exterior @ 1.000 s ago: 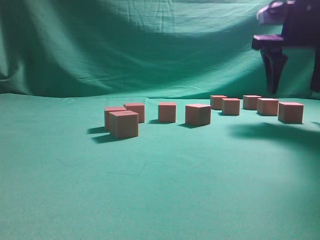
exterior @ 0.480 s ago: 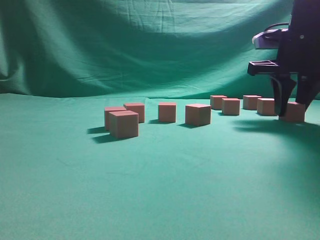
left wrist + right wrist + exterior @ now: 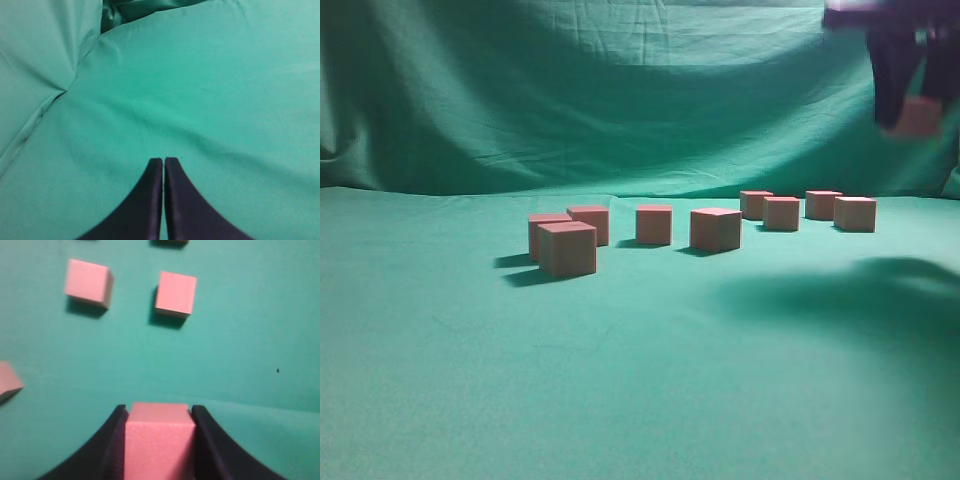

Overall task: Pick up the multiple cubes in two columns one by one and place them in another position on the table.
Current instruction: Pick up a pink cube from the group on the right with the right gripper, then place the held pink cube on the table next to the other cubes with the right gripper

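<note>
Exterior view: nine cubes are seen resting on the table [image 3: 620,380]. Taking the frontmost cube [image 3: 568,248] as landmark, four more [image 3: 654,224] are clustered just behind or right of it, and a further four [image 3: 855,213] are lined up well to its right, farther back. One cube [image 3: 920,117] is held high above the table, far right of the landmark, between the jaws of the right gripper [image 3: 159,440], which are clenched on its two sides. By this count, one transfer is under way and its placement is not yet made; nine cubes appear left. The left gripper [image 3: 163,165] is pressed closed on nothing, over bare cloth.
</note>
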You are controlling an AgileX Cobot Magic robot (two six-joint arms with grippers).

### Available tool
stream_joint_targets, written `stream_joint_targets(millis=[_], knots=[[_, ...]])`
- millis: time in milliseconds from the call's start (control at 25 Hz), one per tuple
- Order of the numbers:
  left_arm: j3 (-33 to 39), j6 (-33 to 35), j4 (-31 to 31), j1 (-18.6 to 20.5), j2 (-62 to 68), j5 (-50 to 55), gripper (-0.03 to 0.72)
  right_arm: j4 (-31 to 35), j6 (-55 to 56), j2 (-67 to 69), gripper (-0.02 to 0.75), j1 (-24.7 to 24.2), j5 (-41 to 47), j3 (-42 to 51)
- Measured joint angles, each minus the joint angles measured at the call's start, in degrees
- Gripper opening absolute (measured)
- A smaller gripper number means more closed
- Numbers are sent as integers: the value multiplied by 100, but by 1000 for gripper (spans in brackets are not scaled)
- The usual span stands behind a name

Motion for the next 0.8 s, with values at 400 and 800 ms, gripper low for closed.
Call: stream_joint_targets(millis=[400,800], knots=[[0,0,0,0,0,0,0,646,-1163,-1238,252,1679,183,683],[0,0,0,0,0,0,0,934,-2309,-330,252,3292,-380,787]])
